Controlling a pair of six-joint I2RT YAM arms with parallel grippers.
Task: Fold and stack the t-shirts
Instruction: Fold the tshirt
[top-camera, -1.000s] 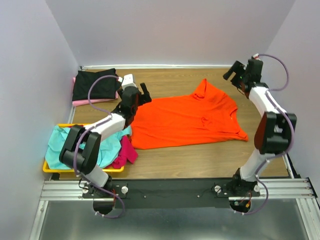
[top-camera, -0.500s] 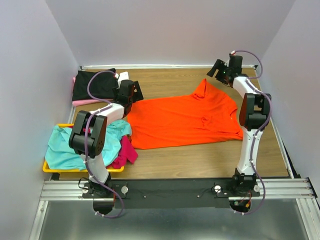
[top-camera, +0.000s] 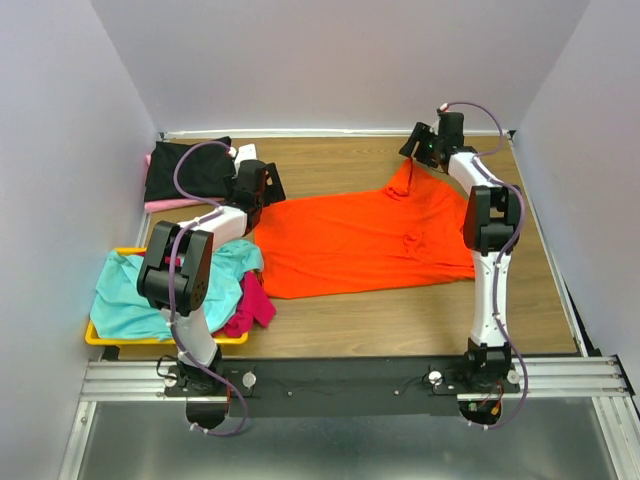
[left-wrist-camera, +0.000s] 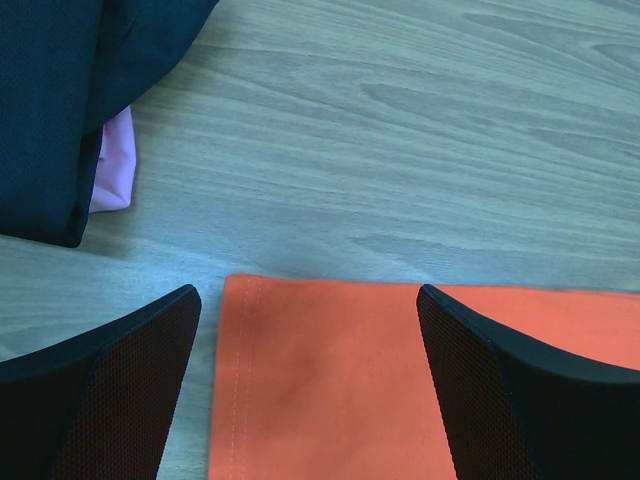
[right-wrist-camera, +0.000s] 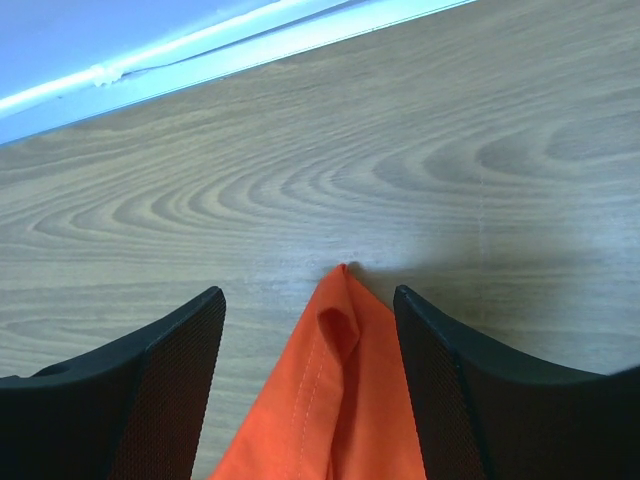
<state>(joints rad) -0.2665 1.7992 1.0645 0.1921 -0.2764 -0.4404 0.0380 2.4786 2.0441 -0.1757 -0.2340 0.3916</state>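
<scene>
From above, the orange t-shirt lies spread flat on the middle of the wooden table, its far corner peaked toward the back wall; the left gripper sits at the shirt's left far corner and the right gripper at the peaked right far corner, both arms stretched away from their bases. At the back left a folded black t-shirt lies on top of a pale pink t-shirt; nearer, a yellow tray holds a crumpled teal t-shirt and a magenta t-shirt, the latter spilling over the tray's right edge.

In the left wrist view the two black fingers stand wide apart with nothing clasped; the hemmed corner of the orange cloth lies flat on the wood between them, and whether the tips touch it cannot be told; the black shirt and a sliver of pink fill the upper left, well apart from the orange edge.

In the right wrist view the jaws are likewise spread wide and empty; the folded orange point reaches up between the fingers, resting on the table, with the pale strip at the wall's foot across the top.
</scene>
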